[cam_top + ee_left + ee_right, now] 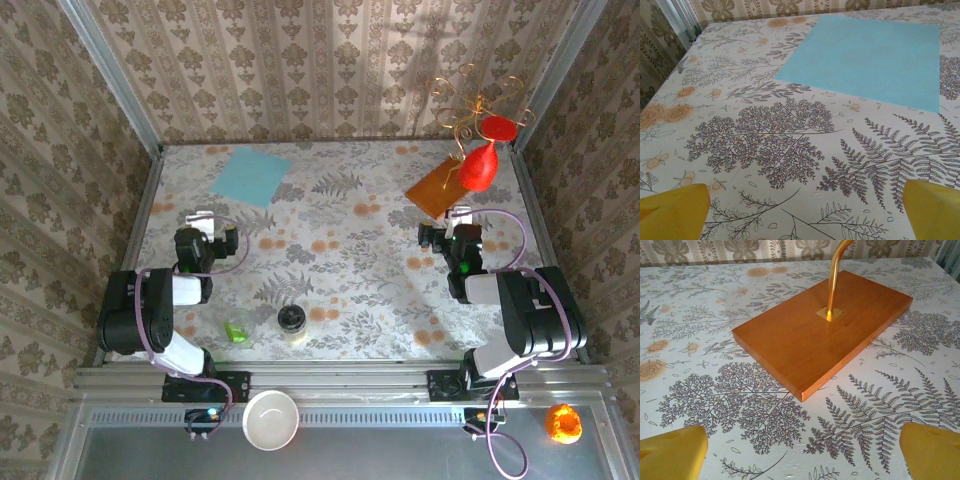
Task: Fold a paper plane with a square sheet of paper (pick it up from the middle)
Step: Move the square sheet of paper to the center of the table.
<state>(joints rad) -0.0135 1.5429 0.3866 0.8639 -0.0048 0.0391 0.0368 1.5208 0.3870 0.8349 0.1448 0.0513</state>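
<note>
From above, the square sheet of paper [250, 175] lies flat and unfolded on the flower-patterned table [340, 260], in its far left part near the back wall; the left gripper [203, 218] sits nearer the arm bases and a little to the left of the sheet, apart from it with a strip of tabletop between; the right gripper [458, 215] is over on the right side, well apart from the sheet, just before an orange-brown wooden base [437, 186] that carries a brass wire stand [470, 110] with red ornaments [480, 165]; near the front edge stand a small dark-lidded jar [292, 320] and a small green object [236, 332], and on the rail below are a white bowl [271, 418] and an orange object [563, 422]; in the left wrist view the sheet [870, 60] fills the upper right, ahead of the left gripper [805, 200] and to its right, not touching it; the two yellow fingers [675, 212] stand spread wide at the lower corners, with printed tabletop between them; in the right wrist view the right gripper [802, 440] has its yellow fingers [932, 450] likewise spread wide over the table, and the wooden base [820, 330] lies ahead of it, the brass rod [834, 275] rising from its middle.
</note>
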